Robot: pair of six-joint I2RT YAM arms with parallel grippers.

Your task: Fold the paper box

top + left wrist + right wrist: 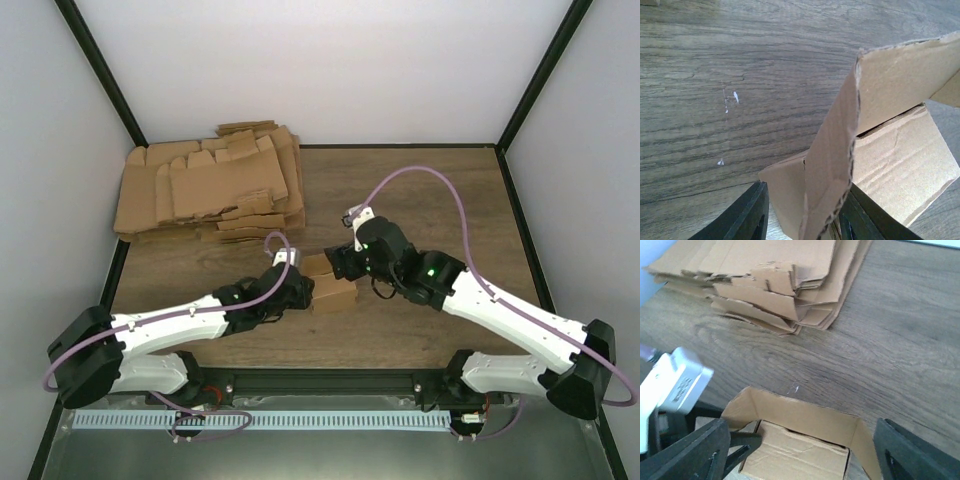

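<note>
One paper box, one cardboard pile

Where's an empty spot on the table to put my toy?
The table is bare at the back right, beside the cardboard pile, and along the front edge. The centre is crowded around the paper box.

Bright, soft light fills every view. The brown wooden table has only faint shadows and a pale shine in places. The white plastic block near the right wrist camera looks blurry.
</note>
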